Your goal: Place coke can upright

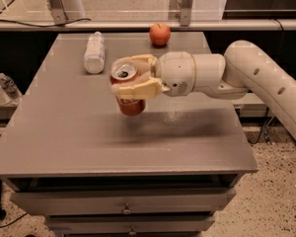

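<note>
One hand (118, 78) over table (64, 125) holds coke can (130, 105) (top up, near-vertical).

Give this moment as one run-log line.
gripper: shut on coke can | coke can: near upright, over table | bottle, apple: behind

Probably a robotics lab — gripper (119, 78) above a grey drawer bench (64, 132), speckled floor (278, 194).

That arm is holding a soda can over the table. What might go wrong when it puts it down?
1. The coke can, clamped between the fingers of the gripper, looks slightly tilted and seems to hang above the table; released like this, it may land on its rim and topple.
2. A toppled can might roll toward the lying bottle or off the table's edge.
</note>
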Motion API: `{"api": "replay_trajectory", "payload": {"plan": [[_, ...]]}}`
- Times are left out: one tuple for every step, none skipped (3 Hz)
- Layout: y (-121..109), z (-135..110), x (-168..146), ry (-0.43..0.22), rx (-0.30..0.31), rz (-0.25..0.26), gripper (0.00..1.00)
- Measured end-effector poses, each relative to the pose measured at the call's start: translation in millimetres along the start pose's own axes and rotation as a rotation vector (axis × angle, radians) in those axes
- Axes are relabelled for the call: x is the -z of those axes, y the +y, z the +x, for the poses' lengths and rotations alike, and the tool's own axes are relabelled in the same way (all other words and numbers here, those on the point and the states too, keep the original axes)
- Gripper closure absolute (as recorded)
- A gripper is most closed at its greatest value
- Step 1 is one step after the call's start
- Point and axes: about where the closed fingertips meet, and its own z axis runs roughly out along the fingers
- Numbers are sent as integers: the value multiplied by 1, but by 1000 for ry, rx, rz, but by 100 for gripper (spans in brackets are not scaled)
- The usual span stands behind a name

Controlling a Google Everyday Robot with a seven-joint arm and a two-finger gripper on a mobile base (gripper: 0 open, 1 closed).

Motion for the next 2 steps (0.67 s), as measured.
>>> {"api": "replay_trajectory", "payload": {"plan": [[6, 10, 5, 2, -18, -8, 100], [11, 20, 6, -18, -47, -3, 100]]}}
